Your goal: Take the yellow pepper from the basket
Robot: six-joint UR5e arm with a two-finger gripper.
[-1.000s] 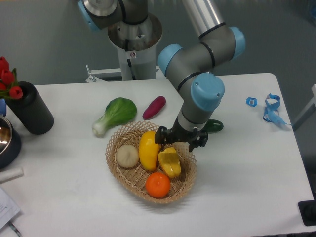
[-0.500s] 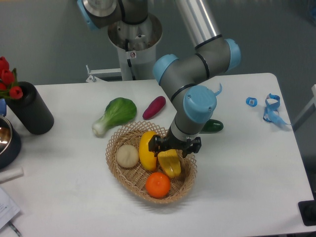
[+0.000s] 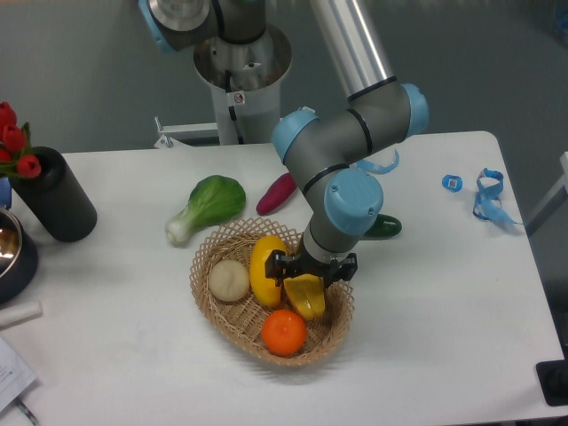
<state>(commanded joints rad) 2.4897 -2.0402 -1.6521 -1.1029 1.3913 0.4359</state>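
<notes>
The yellow pepper point(image 3: 305, 297) lies in the right half of the wicker basket point(image 3: 209, 256), between a longer yellow squash point(image 3: 265, 268) and an orange point(image 3: 284, 332). My gripper point(image 3: 311, 269) hangs directly over the pepper's far end, pointing down. It is open, with a dark finger on each side of the pepper's top. Whether the fingers touch the pepper is unclear. The arm's blue-capped wrist hides the basket's far right rim.
A pale round vegetable point(image 3: 230, 280) also sits in the basket. Behind the basket lie a bok choy point(image 3: 211, 201), a purple vegetable point(image 3: 275, 193) and a dark green one point(image 3: 385, 226). A black vase of tulips point(image 3: 55, 202) and a metal bowl point(image 3: 9, 248) stand left; blue items point(image 3: 485, 193) lie right.
My gripper has moved down and to the left, from the basket's far right rim to just over the yellow pepper, staying open. Nothing in the basket has shifted.
</notes>
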